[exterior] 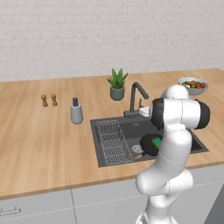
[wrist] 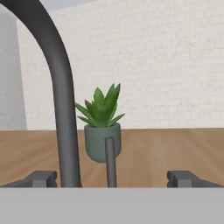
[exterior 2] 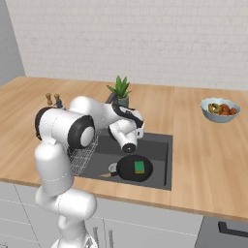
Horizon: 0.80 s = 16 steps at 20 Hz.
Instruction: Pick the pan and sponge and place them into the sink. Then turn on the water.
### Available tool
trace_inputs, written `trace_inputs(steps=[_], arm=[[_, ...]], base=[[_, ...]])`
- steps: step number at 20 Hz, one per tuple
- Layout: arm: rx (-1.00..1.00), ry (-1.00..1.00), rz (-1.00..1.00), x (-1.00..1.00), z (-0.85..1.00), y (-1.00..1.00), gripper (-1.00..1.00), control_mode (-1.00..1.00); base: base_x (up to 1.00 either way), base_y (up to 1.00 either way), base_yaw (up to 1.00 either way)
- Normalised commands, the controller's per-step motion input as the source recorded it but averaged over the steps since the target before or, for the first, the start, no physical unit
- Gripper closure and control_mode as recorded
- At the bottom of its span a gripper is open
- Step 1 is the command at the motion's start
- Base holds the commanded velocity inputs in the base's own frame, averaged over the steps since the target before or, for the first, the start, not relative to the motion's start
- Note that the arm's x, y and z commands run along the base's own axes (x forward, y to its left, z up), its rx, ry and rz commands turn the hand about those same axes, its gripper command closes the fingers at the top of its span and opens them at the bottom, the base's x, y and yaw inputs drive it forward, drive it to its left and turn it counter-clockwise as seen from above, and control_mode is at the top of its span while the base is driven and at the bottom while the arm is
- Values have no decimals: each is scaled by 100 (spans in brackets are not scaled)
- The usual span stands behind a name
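The black pan [exterior 2: 127, 170] lies in the dark grey sink [exterior: 131, 129], at its right end. The green sponge [exterior 2: 139, 166] rests on top of the pan [exterior: 148, 145], where the sponge [exterior: 156, 142] peeks out beside my arm. My gripper [wrist: 113, 179] is open and level with the faucet [wrist: 61, 109] base at the back of the sink [exterior 2: 160, 145]. Its fingertips [wrist: 41, 178] stand wide apart. The faucet's thin upright lever [wrist: 110, 162] stands between them, with the thick neck just left of it. No water is in view at the faucet [exterior: 135, 96].
A wire rack [exterior: 113, 142] fills the sink's left half. Behind the faucet stands a potted plant [wrist: 101, 127]. A grey soap bottle [exterior: 76, 111] and two small shakers [exterior: 49, 100] stand on the counter to the left. At the far right is a fruit bowl [exterior 2: 221, 109].
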Motion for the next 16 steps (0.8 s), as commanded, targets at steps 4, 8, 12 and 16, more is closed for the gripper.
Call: trace_inputs(steps=[4, 8, 12, 16], arm=[[0, 0, -1, 7, -8, 0, -100, -100], [0, 0, -2, 17, -2, 0, -100, -100], [0, 0, -2, 23, 0, 1, -100, -100], [0, 0, -2, 21, -1, 4, -100, -100]], base=[[0, 0, 0], [0, 0, 0], [0, 0, 0], [0, 0, 0]])
